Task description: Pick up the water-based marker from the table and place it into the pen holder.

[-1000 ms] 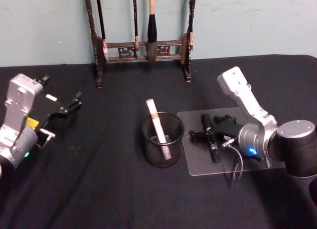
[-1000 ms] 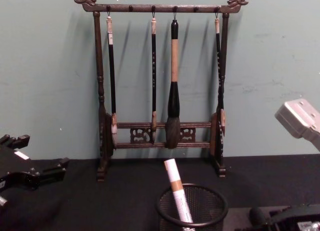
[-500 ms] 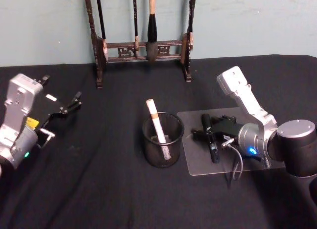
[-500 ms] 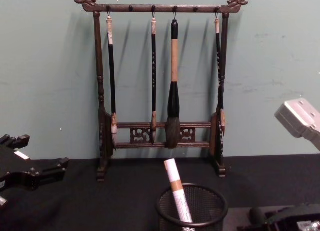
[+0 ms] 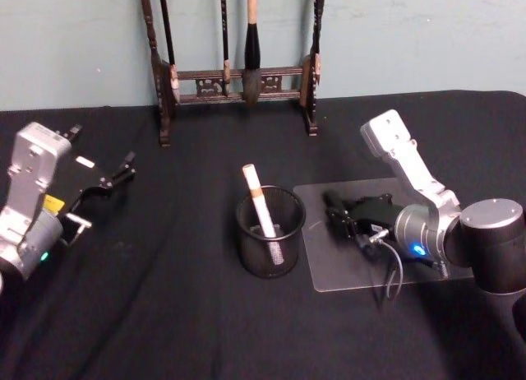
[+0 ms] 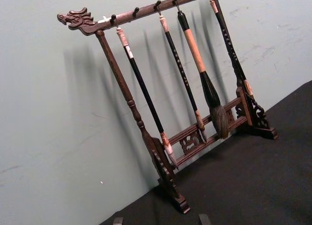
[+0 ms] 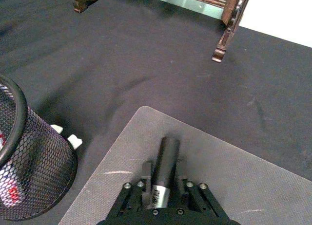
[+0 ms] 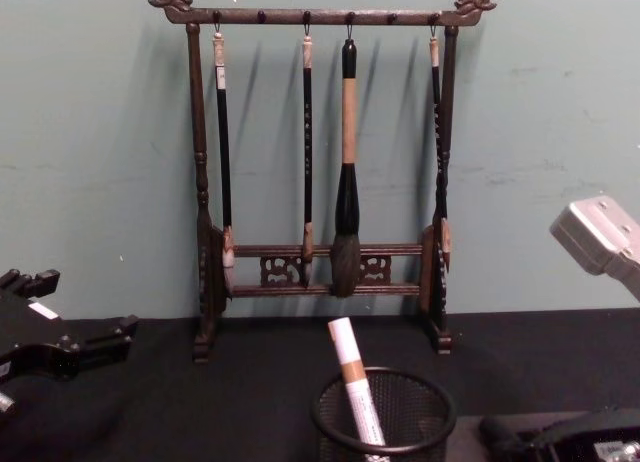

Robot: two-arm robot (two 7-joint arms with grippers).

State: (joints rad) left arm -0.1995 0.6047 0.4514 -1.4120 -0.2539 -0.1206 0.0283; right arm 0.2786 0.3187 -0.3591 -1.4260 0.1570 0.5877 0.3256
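Right tool (image 5: 349,220), centre right, is clamping the black marker (image 7: 166,154) by its barrel, seemingly light, rigid and slick, while the left tool (image 5: 107,191) is idling open, far left.

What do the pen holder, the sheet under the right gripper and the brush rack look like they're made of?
Pen holder: black metal wire mesh, see-through wall, solid rim. Sheet: probably frosted clear plastic; the black table shows through. Brush rack: dark carved wood, slightly glossy, perhaps lacquered. The right gripper is shut on a black marker over the sheet.
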